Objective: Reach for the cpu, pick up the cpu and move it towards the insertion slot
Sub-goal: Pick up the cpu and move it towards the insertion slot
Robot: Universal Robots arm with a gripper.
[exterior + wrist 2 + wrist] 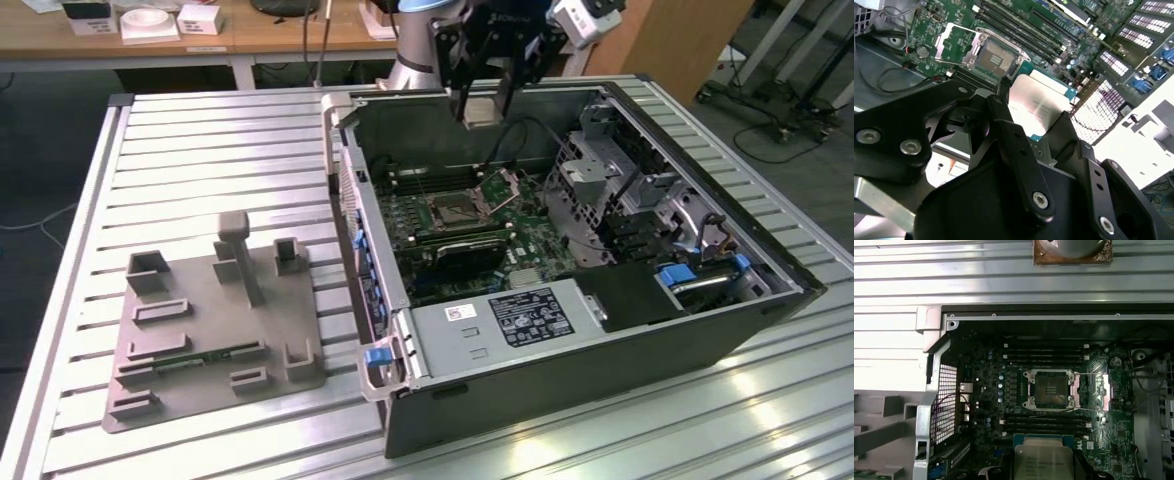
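Your gripper [483, 105] is clamped on the cpu [1036, 107], holding it up in the air over the open computer case [747, 330]. Inside the case you can see the green board [534, 225], and the insertion slot [1050, 389] sits on it with its metal plate [1102, 390] flipped open. The cpu is above the slot, not touching it.

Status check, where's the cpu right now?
Tool shut on cpu, held above the open case. Insertion slot open, hinged plate up. Nothing in between.
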